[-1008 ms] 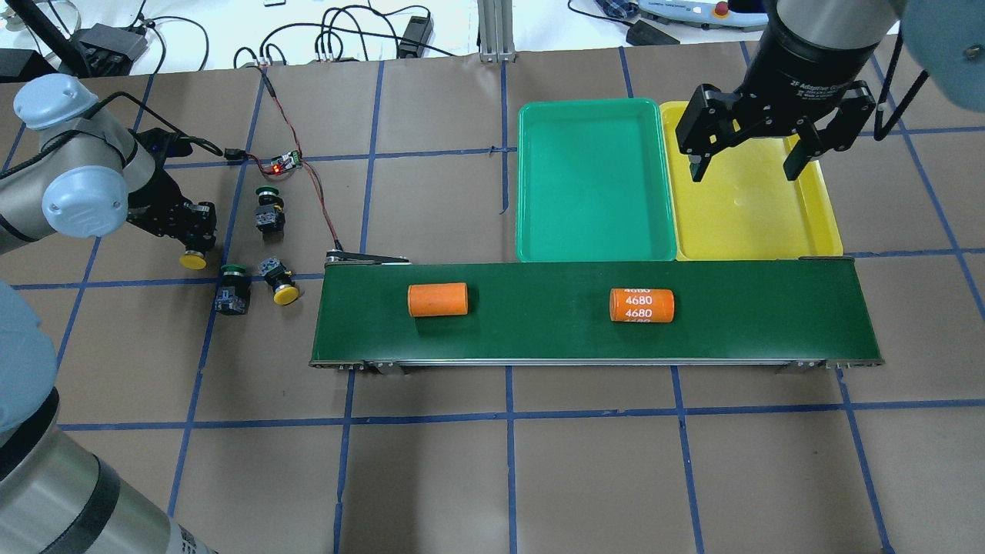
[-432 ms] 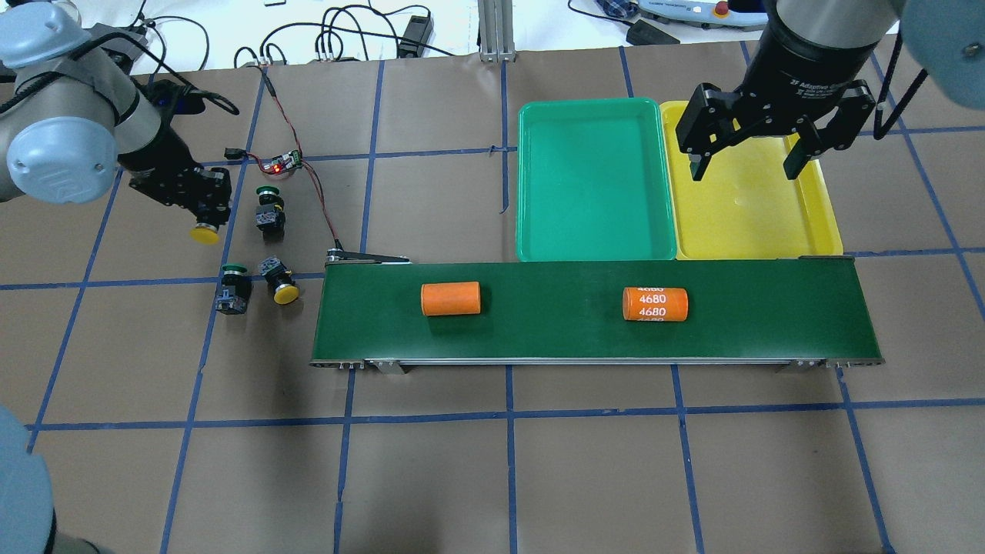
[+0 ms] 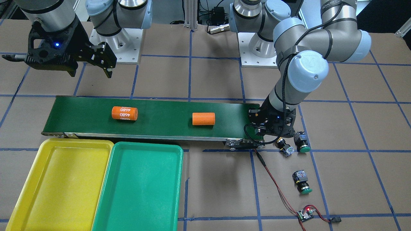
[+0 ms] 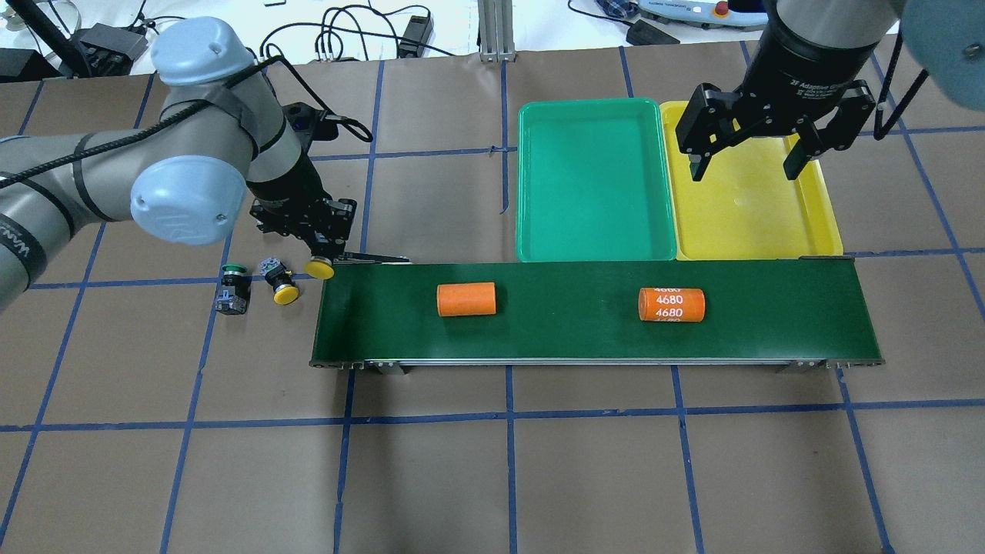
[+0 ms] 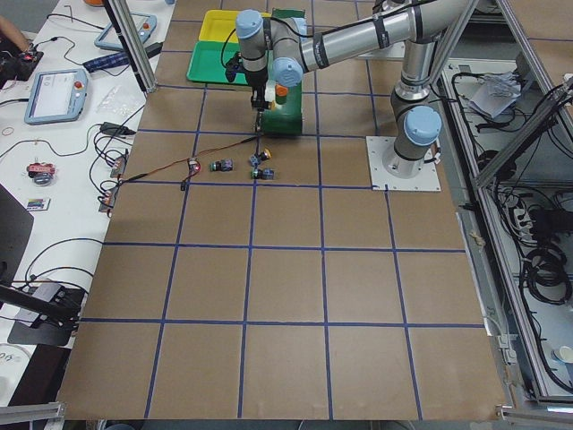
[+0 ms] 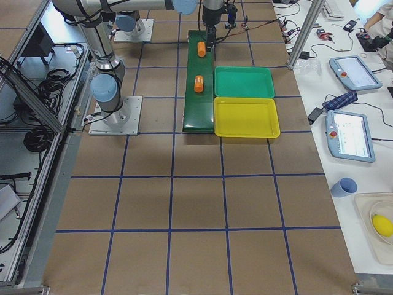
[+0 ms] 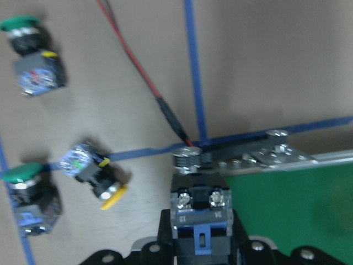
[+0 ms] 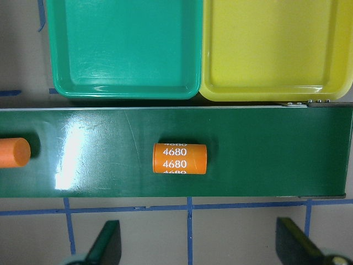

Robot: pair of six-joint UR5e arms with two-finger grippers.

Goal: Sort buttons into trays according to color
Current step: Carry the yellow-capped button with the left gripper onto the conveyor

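My left gripper (image 4: 321,248) is shut on a yellow-capped button (image 4: 318,268) and holds it at the left end of the conveyor; its switch body shows between the jaws in the left wrist view (image 7: 199,212). A second yellow button (image 4: 282,287) and a green button (image 4: 231,288) lie on the table just left of it. The other green button (image 3: 302,181) is hidden under the arm in the overhead view. My right gripper (image 4: 745,165) is open and empty high above the conveyor. The green tray (image 4: 596,181) sits beside it.
A dark-green conveyor belt (image 4: 569,331) carries two orange cylinders, one plain (image 4: 465,299) and one marked 4680 (image 4: 671,305). A small circuit board with a red light (image 3: 305,214) and its red-black wire (image 3: 273,179) lie beyond the buttons.
My left arm has carried the yellow button rightward from the far left to the conveyor's left end. Both orange cylinders have moved right along the belt. The right gripper has stayed still.
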